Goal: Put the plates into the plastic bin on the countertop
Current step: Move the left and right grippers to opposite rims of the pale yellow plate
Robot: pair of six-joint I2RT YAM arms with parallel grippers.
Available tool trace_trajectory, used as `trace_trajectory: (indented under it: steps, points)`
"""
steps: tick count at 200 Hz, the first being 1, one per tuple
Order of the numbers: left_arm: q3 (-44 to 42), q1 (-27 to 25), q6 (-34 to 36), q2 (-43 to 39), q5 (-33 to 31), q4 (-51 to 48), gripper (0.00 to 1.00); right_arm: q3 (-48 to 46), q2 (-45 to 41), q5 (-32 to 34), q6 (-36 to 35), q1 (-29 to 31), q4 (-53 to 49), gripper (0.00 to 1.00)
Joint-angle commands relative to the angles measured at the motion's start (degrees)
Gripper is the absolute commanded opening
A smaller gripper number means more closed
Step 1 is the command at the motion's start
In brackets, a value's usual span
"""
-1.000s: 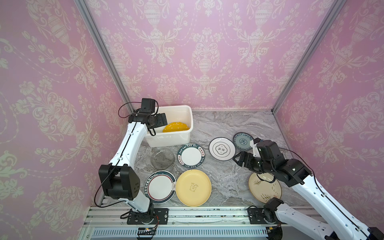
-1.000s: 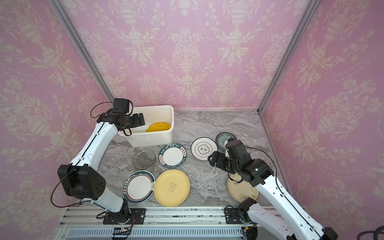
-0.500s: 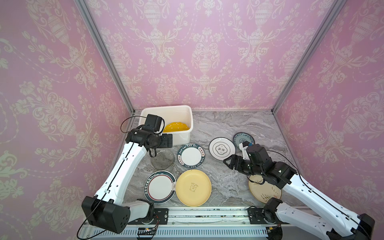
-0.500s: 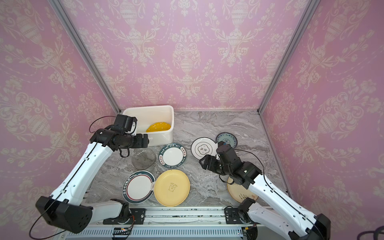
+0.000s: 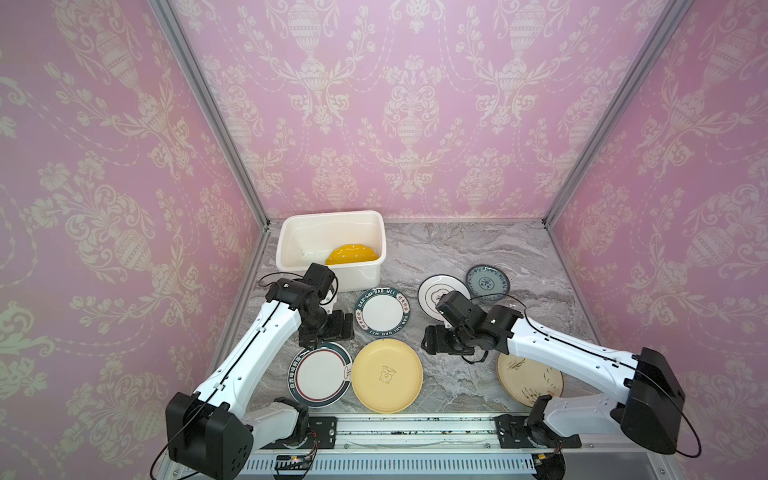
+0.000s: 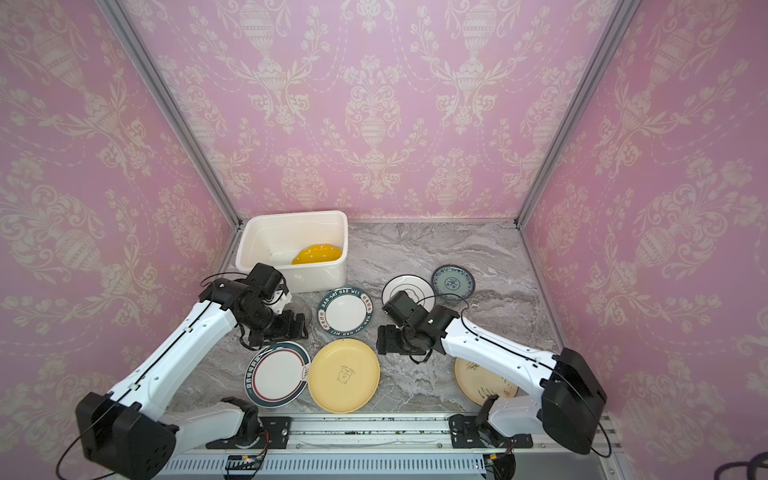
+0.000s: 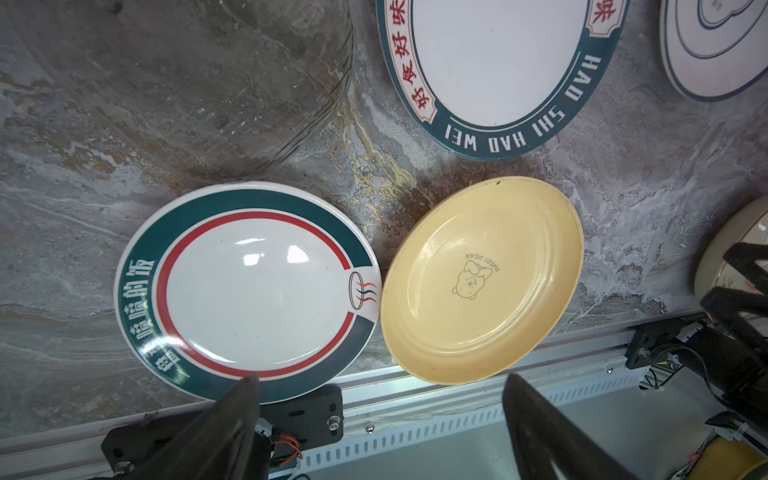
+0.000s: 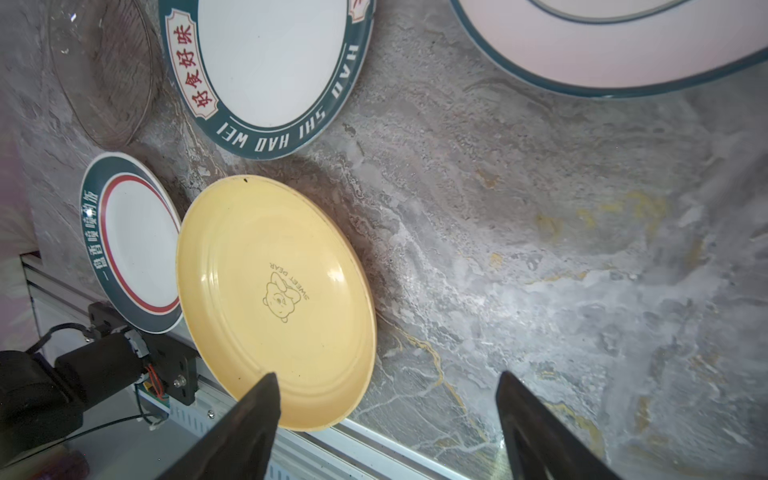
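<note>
**Plastic bin** [image 5: 358, 277]: white tub at the far left corner of the countertop [image 5: 457, 253], upright, mouth up. Its long axis runs side to side along the back wall.

**Yellow dotted plate** [image 5: 353, 254]: inside the bin, at its near right corner. It is tilted, with its raised edge leaning towards the bin's near wall.

**Plates flat on the countertop, face up:**
- clear glass plate [image 7: 187, 83], just in front of the bin and largely hidden under the left arm in both top views
- lettered teal-rimmed plate [image 5: 382, 311], right of the glass one
- white ringed plate [image 5: 432, 289]
- blue-patterned plate [image 5: 487, 282], furthest right in the far row
- teal-and-red banded plate [image 5: 321, 375], near row, with its rim touching or just under the next plate's; which, I cannot tell
- pale yellow bear plate [image 5: 387, 375], with the bear's head towards the near side
- cream plate [image 5: 528, 380], near right, partly under the right arm

**Left gripper** [image 7: 381, 380]: jaws spread wide and holding nothing, above the glass plate.

**Right gripper** [image 8: 386, 376]: jaws spread wide and holding nothing, over bare countertop between the bear plate and the cream plate.
</note>
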Motion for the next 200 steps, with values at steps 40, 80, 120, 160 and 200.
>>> trace_trajectory:
  steps: [40,80,120,160,200]
  points:
    - [1.12,-0.06,-2.26,-6.04,-9.64,2.79,0.97,10.42,13.92,3.24,-12.49,4.32,-8.62,0.81]
    - [4.49,0.02,-3.1,-11.23,-20.06,2.13,0.99,13.27,17.41,0.12,-15.14,4.49,-7.96,0.79]
    - [6.33,0.4,-1.61,-12.7,-23.06,0.65,0.99,15.01,20.5,-0.3,-17.39,4.56,-9.93,0.79]
    - [5.64,0.56,-5.41,-9.7,-23.34,-1.0,0.99,16.88,23.9,-0.37,-19.45,4.56,-11.72,0.79]
    - [5.39,0.59,-1.72,-14.31,-16.16,4.02,0.99,18.85,26.45,1.0,-21.66,4.52,-14.54,0.78]
